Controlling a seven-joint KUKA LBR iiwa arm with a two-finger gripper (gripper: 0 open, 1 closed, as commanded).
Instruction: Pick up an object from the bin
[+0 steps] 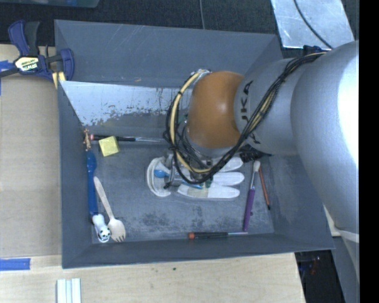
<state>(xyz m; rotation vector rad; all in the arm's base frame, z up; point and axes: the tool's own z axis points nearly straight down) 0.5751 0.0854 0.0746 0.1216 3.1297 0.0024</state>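
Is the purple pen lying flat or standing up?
Lying flat: the purple pen shows its whole length along the bin floor.

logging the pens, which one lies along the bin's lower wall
The dark pen with a red end, crosswise against that wall; the purple pen lies lengthwise by the right wall.

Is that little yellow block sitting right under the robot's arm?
No, the yellow block lies clear of the arm, by the blue toothbrush at the bin's left.

yellow block (108, 146); blue toothbrush (91, 188) — cream fork (106, 204); purple pen (249, 204)
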